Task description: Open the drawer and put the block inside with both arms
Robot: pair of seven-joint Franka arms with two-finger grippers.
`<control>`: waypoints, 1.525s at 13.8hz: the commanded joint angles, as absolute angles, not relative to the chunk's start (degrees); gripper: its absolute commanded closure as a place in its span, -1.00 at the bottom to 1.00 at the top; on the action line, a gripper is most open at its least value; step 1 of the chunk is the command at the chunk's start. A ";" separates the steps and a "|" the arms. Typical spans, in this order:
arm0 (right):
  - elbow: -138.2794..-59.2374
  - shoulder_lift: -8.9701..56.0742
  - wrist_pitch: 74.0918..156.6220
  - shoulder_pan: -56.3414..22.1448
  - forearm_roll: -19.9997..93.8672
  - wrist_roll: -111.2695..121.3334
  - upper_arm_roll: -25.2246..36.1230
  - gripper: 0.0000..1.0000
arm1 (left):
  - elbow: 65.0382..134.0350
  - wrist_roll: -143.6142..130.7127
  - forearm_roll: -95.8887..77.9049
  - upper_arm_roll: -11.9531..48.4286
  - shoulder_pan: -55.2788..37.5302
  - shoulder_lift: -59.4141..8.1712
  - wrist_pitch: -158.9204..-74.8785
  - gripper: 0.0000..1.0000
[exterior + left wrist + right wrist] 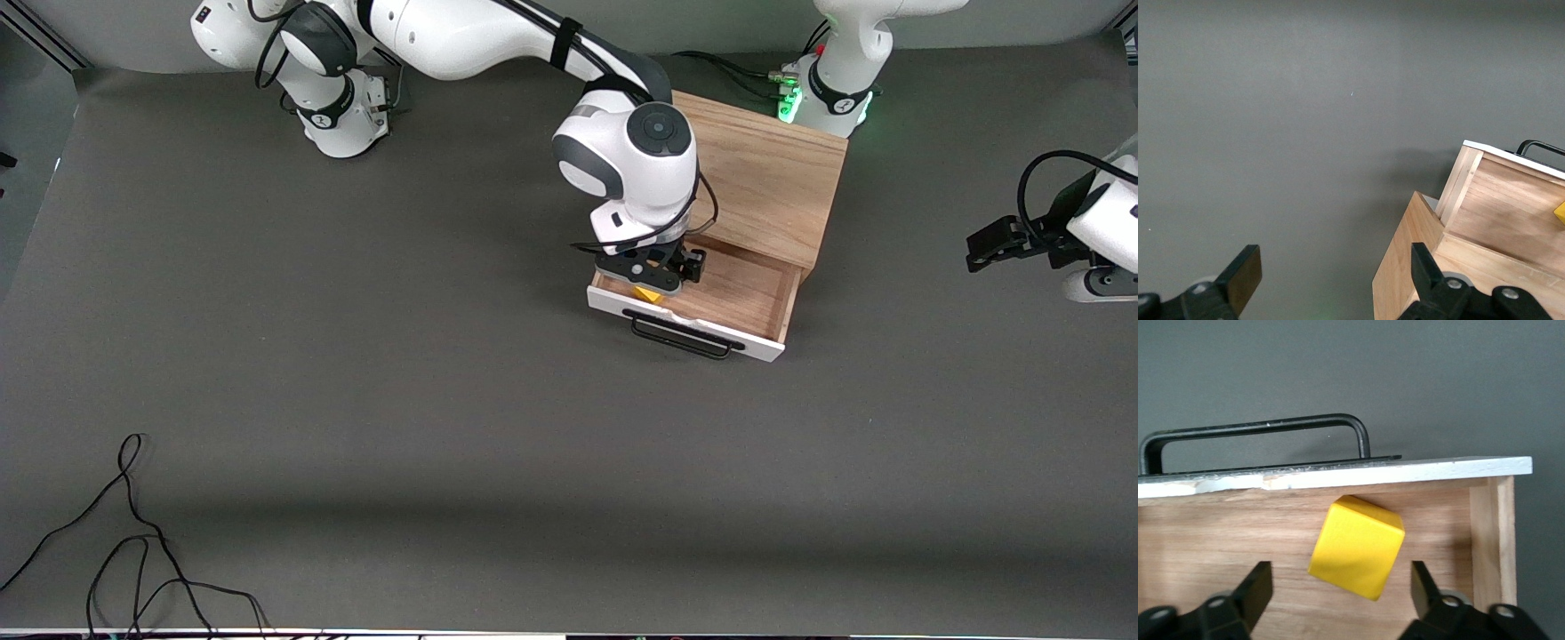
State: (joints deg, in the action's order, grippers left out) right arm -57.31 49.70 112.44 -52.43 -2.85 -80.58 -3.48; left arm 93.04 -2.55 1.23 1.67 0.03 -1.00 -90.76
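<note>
A: Why's the white-fronted wooden drawer pulled out toward 6 o'clock?
B: To receive the small yellow cube, lying tilted inside by the front panel. Right end effector above it, fingers wide, empty.
A: Left end effector?
B: Waiting wide, 3 o'clock of the oak cabinet.

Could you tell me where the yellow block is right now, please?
The yellow block lies inside the open drawer, close to its white front panel, below the right gripper, whose open fingers stand clear of it.
</note>
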 commanded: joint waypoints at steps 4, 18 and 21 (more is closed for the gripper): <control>-56.25 43.79 108.64 -51.16 -4.22 -80.60 -2.55 -1.00 | 92.90 -1.67 0.79 0.79 -0.88 -0.18 -90.00 -1.00; -74.97 17.85 100.72 -14.80 1.14 -34.23 -2.11 -1.00 | 93.16 -1.76 0.79 0.79 -0.97 -0.44 -90.18 -1.00; -75.14 16.18 97.49 -8.45 1.67 -24.65 -1.94 -1.00 | 93.16 -1.93 0.53 0.79 -1.05 -0.44 -90.26 -1.00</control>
